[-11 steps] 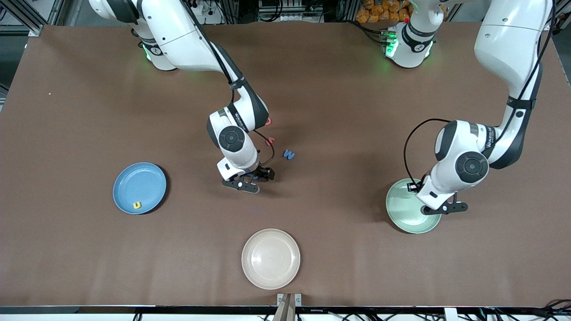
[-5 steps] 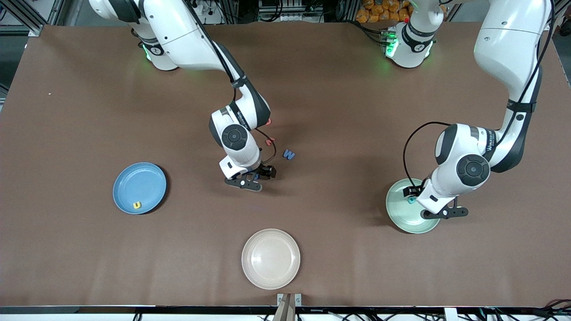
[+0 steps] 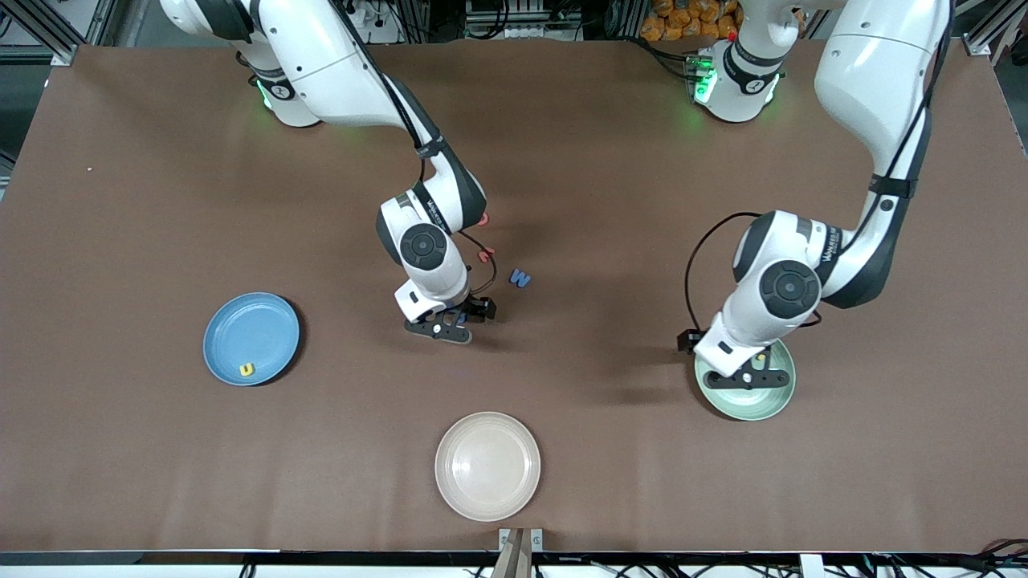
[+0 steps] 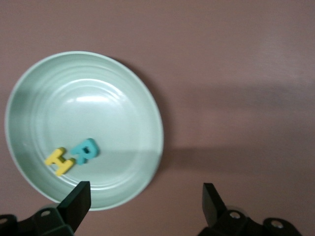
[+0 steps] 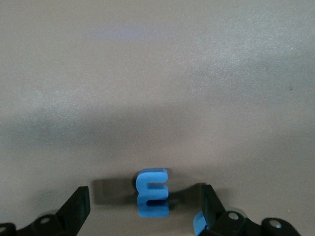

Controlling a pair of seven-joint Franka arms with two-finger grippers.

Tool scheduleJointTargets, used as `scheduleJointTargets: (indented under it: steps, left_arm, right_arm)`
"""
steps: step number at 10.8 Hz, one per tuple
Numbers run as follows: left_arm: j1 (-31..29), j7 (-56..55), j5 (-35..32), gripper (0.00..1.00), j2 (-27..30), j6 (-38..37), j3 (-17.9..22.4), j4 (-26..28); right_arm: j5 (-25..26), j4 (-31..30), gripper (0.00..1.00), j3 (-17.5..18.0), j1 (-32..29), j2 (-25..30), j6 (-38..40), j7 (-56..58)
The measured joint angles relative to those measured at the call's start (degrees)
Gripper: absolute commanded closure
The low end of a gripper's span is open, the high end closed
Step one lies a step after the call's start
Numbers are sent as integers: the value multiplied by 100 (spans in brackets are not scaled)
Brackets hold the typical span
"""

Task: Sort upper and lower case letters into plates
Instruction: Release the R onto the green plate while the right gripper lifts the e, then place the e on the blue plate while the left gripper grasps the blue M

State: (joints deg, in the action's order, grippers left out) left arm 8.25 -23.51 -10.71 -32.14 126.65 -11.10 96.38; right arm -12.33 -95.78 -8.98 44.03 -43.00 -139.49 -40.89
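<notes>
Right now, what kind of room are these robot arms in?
Probably a robot lab, not a home. Two white arms are bolted to a big brown table, metal frames and cables line the table's edge, and small foam letters are being sorted into plates like the green plate.

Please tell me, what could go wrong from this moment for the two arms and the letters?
1. The open right gripper straddles a small blue letter on the table, and another blue piece sits by one finger; closing could pinch both or push the letter away.
2. The open left gripper hangs over the mint green plate, which holds a yellow letter and a teal letter; moving off low could knock its rim.
</notes>
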Motion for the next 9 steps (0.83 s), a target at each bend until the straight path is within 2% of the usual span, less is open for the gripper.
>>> scheduleJointTargets:
  steps: [3, 5, 6, 7, 9]
  left_arm:
    - [384, -2, 398, 0, 70, 0, -4, -9]
    - [728, -15, 428, 0, 66, -6, -6, 0]
    - [900, -88, 438, 0, 49, -8, -5, 11]
    - [1049, -288, 441, 0, 30, -7, -6, 20]
    - [1369, -905, 441, 0, -30, -9, -6, 40]
  right_arm:
    - [53, -12, 0, -10, -1, -24, 1, 2]
    - [145, -12, 0, -44, -4, -28, 0, 2]
    - [152, -12, 55, -51, -5, -29, 0, 2]
    - [155, -12, 100, -51, -5, -28, 0, 2]
    - [161, 9, 100, -54, -5, 3, -3, 1]
